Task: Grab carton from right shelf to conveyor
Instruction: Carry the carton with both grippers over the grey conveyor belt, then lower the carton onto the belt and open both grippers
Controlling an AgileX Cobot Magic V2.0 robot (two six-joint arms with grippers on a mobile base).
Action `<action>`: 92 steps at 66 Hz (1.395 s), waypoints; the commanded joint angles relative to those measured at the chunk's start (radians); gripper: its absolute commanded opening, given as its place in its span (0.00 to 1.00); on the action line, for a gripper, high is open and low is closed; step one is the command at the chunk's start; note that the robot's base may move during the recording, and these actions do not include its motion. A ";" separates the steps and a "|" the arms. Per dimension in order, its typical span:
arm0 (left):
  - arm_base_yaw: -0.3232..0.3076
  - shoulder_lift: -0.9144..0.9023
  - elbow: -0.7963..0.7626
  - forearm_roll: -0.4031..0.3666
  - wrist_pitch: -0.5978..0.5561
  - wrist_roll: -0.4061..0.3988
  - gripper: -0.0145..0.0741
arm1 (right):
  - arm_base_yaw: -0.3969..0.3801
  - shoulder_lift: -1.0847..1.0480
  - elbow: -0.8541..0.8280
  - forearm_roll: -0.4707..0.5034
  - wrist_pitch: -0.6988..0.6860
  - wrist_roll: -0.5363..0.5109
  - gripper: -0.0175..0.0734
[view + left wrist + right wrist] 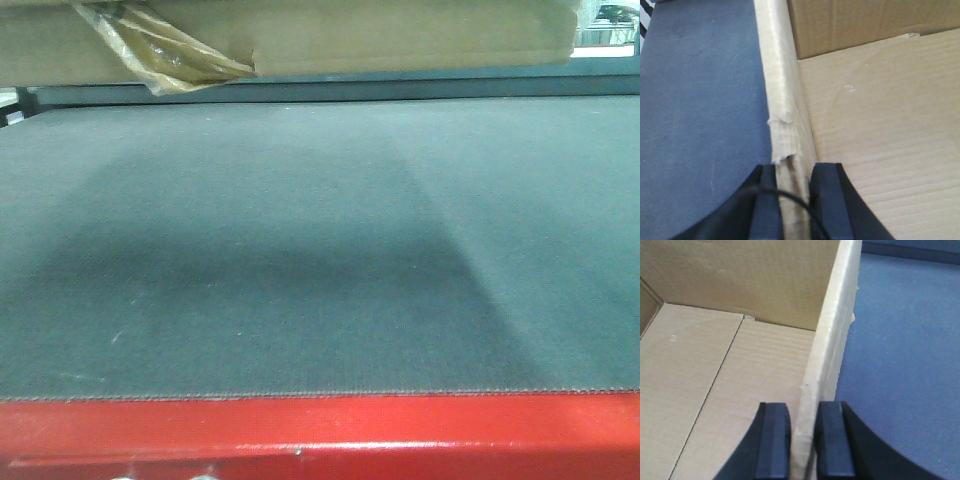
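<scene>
i see the carton (400, 35) above the conveyor (320, 250), long axis left-to-right, open top up. my left gripper (794, 172) and right gripper (802, 410) each clamp one wall.

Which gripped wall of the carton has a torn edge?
The carton wall in the left gripper; the one in the right gripper is not torn.

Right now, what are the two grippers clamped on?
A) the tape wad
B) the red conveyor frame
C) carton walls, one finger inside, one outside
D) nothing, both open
C: the left gripper and right gripper each pinch an upright wall of the carton, belt showing outside.
</scene>
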 commanded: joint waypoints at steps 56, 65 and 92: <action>-0.001 -0.013 -0.003 0.068 0.002 0.011 0.15 | 0.000 -0.018 -0.006 0.002 -0.051 -0.005 0.12; -0.001 -0.013 -0.003 0.068 0.002 0.011 0.15 | 0.000 -0.018 -0.006 0.002 -0.051 -0.005 0.12; -0.001 0.091 0.015 -0.005 -0.001 0.011 0.15 | -0.013 0.052 -0.008 -0.010 -0.023 -0.005 0.12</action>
